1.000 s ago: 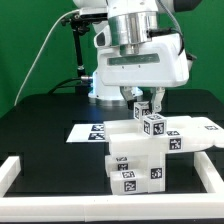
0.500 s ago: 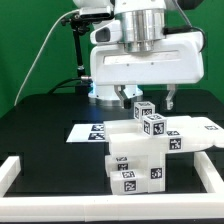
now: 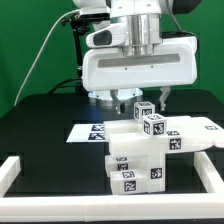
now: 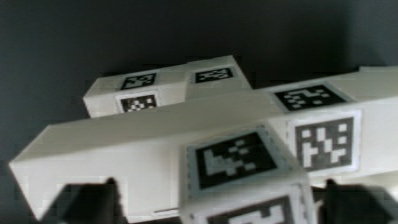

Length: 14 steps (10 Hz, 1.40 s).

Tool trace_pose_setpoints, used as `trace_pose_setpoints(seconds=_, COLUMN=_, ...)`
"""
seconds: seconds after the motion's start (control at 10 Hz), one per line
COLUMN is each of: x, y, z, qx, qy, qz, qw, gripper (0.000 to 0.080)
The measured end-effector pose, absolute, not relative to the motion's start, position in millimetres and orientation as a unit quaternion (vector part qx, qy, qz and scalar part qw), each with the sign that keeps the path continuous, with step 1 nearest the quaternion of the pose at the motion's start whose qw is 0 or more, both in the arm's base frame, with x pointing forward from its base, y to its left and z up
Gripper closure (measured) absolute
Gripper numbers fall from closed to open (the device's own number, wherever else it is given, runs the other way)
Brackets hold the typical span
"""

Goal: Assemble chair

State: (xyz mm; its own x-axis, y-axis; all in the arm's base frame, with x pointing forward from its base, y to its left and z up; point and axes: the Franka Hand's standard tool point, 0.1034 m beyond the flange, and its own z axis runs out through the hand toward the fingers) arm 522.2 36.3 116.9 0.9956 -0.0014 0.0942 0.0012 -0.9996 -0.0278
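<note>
Exterior view: found the chair [image 3: 140, 150] as a stacked white block of tagged parts near the worktop [image 3: 40, 130] edge closest to this camera, roughly midway along it, just behind the white border rail [image 3: 20, 170]. Noted the marker board [image 3: 85, 131] lying flat behind it. Saw the gripper [image 3: 141, 98] no higher than a second before and turned broadside to the camera, fingers [image 3: 165, 97] spread wide to either side of the small top cube [image 3: 146, 109], clamped on nothing. Judged from that spread and turn that the cube had been let go and sat seated on the stack, but was still being screwed on, the gripper having turned back to grip and twist it again.

Wrist view: looked down onto the chair's upper panels [image 4: 125, 140] with the tagged cube [image 4: 240, 170] closest. Made out dark fingers [image 4: 86, 203] low at both sides, well apart, gripper [image 4: 222, 205] open. Could not tell whether either finger touched the cube.
</note>
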Motion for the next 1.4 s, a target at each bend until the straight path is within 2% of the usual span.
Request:
trace_pose_setpoints(seconds=0.1, x=522.2, y=36.2, z=116.9, qx=-0.999, qy=0.000, qz=-0.047, qw=0.014, gripper=0.0424)
trace_pose_setpoints(seconds=0.2, x=522.2, y=37.2, z=116.9, qx=-0.997, qy=0.063, qz=-0.046, qw=0.020, gripper=0.0517)
trace_pose_setpoints(seconds=0.9, x=522.0, y=39.6, z=116.9, qx=-0.953, qy=0.298, qz=-0.039, qw=0.041, gripper=0.0515)
trace_pose_setpoints(seconds=1.2, x=521.3, y=38.5, z=116.8, qx=-0.888, qy=0.456, qz=-0.021, qw=0.059, gripper=0.0515)
trace_pose_setpoints(seconds=1.4, x=521.8, y=39.5, z=116.8, qx=-0.872, qy=0.486, qz=-0.019, qw=0.060, gripper=0.0515)
